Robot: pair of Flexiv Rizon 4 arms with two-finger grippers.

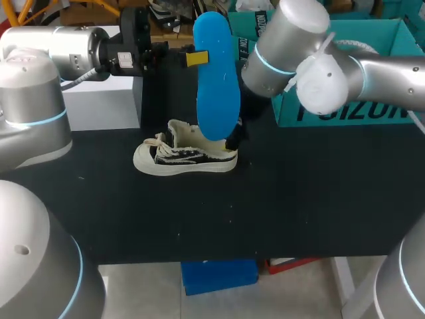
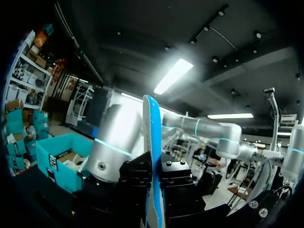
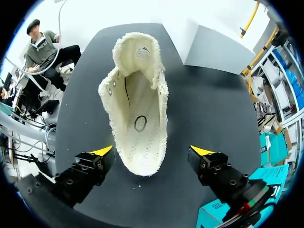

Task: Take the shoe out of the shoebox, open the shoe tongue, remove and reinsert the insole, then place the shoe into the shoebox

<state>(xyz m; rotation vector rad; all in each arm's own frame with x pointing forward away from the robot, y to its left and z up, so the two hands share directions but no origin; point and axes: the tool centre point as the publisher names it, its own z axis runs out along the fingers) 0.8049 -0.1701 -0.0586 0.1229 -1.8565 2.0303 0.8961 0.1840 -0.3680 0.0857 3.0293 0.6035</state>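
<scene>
Clamping the blue insole [image 1: 218, 80] upright between its fingers, the left gripper [image 1: 196, 58] holds it over the cream-and-black shoe [image 1: 184, 157], which stands on the black table [image 1: 299, 199] outside the teal shoebox [image 1: 392, 40]. The right gripper [image 3: 154, 152] hangs spread wide over the shoe's heel, touching neither side. I cannot tell what the shoebox contains.

L wrist view: you can't see the yellow tips of the left gripper [image 2: 153, 190], masked by the insole [image 2: 152, 142], whose lower end runs off-frame. Head view: right arm [image 1: 292, 46] covers pt of the shoebox [image 1: 398, 33] & most of the right gripper [image 3: 152, 152]; insole hides the heel opening of the shoe [image 1: 179, 159].
</scene>
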